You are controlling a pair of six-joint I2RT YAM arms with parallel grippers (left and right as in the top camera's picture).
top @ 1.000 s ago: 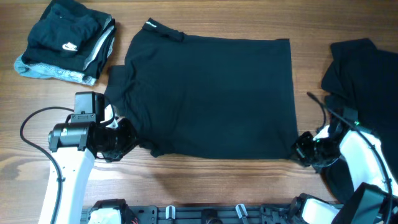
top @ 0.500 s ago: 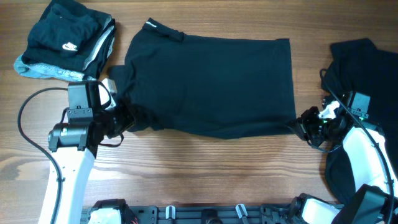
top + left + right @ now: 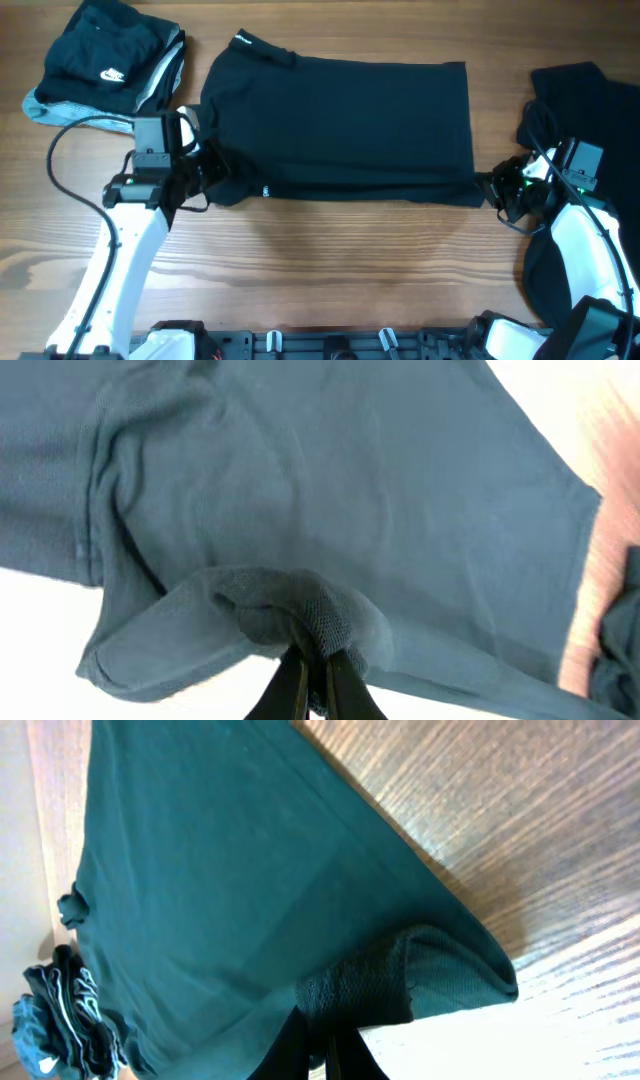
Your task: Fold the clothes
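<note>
Nearest the robot, the wooden bench [image 3: 330, 260] lies bare in front of the garment, and more of it shows than a second ago, because the front hem of the black shirt [image 3: 340, 120] has been carried away from the robot and doubled back over the body of the shirt.

The left hand [image 3: 205, 172] is clenched on the shirt's near left corner. In its wrist view, the left hand [image 3: 312, 660] has its fingers pinched together on a raised bunch of cloth. The right hand [image 3: 497, 187] grasps the near right corner in the same way, with a fold of fabric squeezed in the right hand [image 3: 318, 1030]. Both hands sit farther from the robot than they did one second ago and half a second ago. The folded front edge now runs nearly straight between them, with a tiny white label [image 3: 266, 191] showing on it.

The shirt's far edge lies flat where it was. At the far left, the folded pile [image 3: 105, 65] with its white swoosh [image 3: 111, 73] is unmoved. At the right edge lies a black heap [image 3: 590, 100] of clothing.
</note>
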